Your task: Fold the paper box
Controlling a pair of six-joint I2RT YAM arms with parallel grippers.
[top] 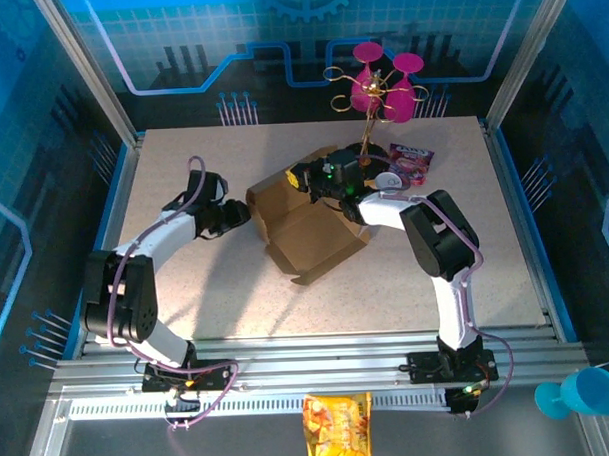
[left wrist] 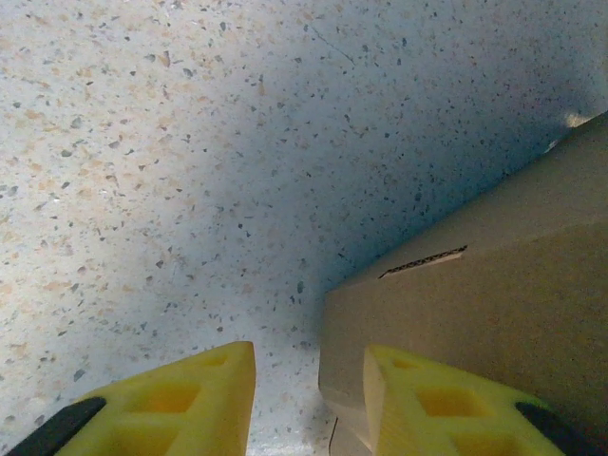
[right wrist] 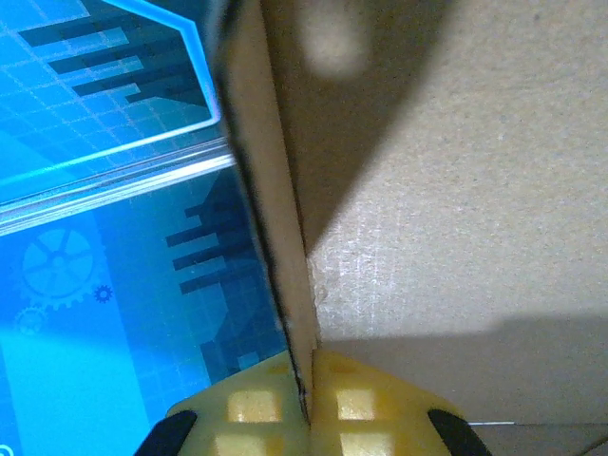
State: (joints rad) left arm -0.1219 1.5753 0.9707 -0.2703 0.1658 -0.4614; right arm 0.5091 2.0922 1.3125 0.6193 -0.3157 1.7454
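Edge of paper box inside right tool, beside left tool

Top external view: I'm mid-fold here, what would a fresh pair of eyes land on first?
The brown paper box lies half-folded in the middle of the table, with the right pincer clamped on one raised cardboard wall. The left pincer sits with jaws apart at the box's left side. Behind the box, bright pink cups sit on a gold stand at the far edge.
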